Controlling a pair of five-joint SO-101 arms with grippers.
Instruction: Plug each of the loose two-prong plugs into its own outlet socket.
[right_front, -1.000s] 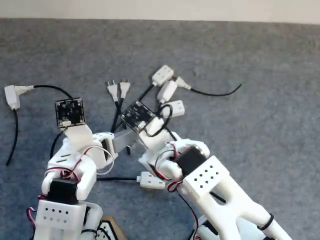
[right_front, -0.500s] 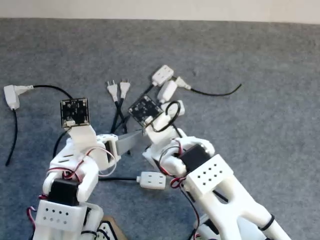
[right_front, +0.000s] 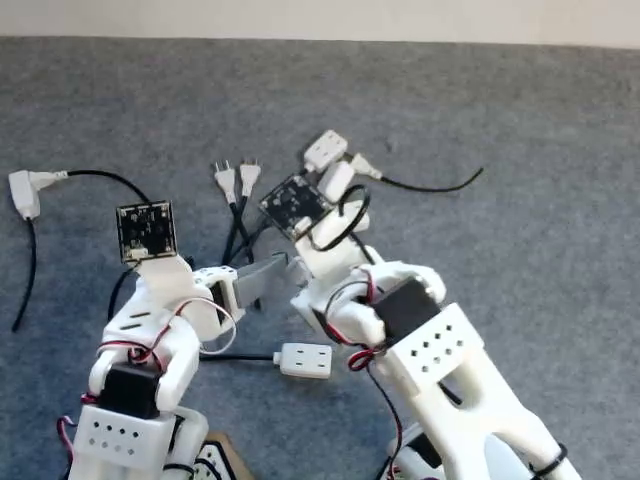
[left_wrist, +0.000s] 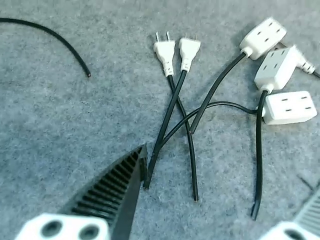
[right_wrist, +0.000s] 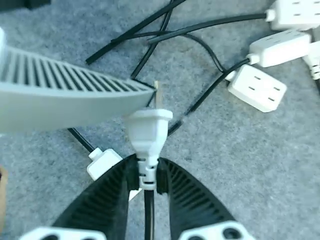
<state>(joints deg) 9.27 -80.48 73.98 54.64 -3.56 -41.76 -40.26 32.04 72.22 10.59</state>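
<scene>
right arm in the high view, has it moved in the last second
Yes. Its wrist camera board has shifted up and right, toward the white outlet socket near the top, which has stayed put.

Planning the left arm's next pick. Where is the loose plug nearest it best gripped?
Probably the white body of the plug, from above on the cord side: it lies flat, prongs pointing away, and its twin crowds one flank.

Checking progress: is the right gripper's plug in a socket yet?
Not in. The right gripper holds the plug with its prong bare in the air.
</scene>
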